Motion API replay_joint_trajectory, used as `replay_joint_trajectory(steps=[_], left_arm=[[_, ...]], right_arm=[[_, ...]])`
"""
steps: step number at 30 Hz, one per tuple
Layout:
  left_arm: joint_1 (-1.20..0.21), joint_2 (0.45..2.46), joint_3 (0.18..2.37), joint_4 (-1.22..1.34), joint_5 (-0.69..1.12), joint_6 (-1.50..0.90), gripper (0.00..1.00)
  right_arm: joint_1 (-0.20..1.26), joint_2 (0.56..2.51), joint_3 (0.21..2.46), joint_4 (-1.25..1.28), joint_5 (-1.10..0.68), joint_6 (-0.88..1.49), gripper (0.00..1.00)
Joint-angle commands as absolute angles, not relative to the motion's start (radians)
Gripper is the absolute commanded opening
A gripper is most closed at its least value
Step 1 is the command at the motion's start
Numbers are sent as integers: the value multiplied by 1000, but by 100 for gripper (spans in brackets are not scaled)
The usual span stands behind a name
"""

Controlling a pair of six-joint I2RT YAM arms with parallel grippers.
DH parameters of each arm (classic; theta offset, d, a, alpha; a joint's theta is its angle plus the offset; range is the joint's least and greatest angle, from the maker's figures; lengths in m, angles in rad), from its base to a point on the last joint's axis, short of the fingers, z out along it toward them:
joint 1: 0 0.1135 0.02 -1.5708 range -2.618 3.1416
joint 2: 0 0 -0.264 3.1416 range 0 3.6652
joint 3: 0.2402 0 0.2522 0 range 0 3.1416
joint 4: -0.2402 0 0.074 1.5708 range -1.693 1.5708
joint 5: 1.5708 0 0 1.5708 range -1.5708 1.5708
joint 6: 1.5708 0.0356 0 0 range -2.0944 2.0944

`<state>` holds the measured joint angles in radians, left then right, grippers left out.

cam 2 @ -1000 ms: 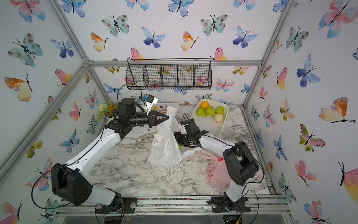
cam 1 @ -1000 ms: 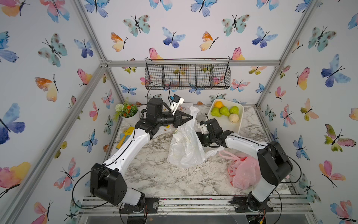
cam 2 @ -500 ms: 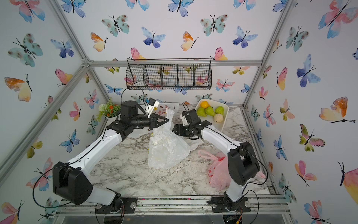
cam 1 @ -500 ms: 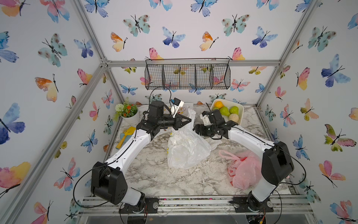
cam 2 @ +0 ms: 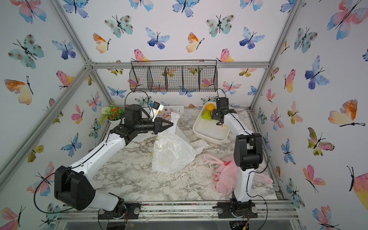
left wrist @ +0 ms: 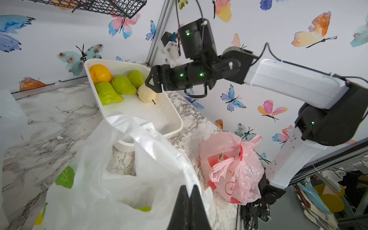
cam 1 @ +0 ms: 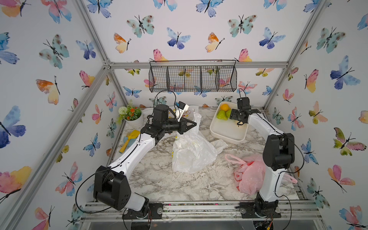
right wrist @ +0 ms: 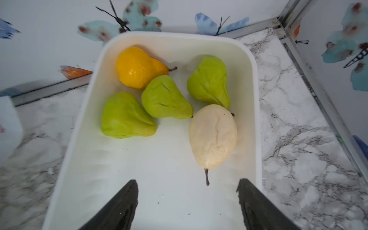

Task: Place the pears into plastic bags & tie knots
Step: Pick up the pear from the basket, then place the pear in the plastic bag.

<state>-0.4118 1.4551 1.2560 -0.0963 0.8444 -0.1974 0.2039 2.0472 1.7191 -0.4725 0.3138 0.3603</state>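
The left fingers point(left wrist: 188, 201) pinch the rim of the lemon-print bag point(cam 1: 191, 153), holding it open mid-tabletop, while the right fingers point(right wrist: 129, 193) hang spread above the cream pear point(right wrist: 213, 135) in the tray point(right wrist: 89, 159), which they likely must descend on and close around next.

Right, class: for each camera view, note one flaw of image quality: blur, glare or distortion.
Both top views: wide-angle lens splays the frame bars. Right wrist view: glare spot on the orange pear, the table beside the tray smeared. Left wrist view: the white bag near the lens looks soft.
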Motion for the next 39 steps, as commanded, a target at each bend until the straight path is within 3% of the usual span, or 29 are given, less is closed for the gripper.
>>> replay_joint_trajectory(steps=[1, 12, 20, 24, 28, 34, 39], left_arm=[[-407, 1422, 1252, -103, 859, -175, 0], [-404, 1410, 1246, -121, 858, -174, 0], [-405, 1407, 1244, -125, 848, -185, 0], [-405, 1406, 1239, -123, 841, -189, 0], [-405, 1417, 1245, -116, 836, -189, 0], [-401, 1432, 1268, -135, 835, -170, 0], [-401, 1446, 1281, -145, 845, -163, 0]], right_arm=[[206, 2144, 1835, -531, 454, 315, 83], [171, 2405, 2000, -534, 557, 231, 85], [141, 2517, 2080, -546, 486, 244, 83], [142, 2403, 2004, -501, 410, 266, 70], [149, 2154, 1826, -440, 217, 357, 57], [293, 1716, 1399, -212, -147, 480, 50], [452, 1614, 1251, -141, -549, 539, 48]])
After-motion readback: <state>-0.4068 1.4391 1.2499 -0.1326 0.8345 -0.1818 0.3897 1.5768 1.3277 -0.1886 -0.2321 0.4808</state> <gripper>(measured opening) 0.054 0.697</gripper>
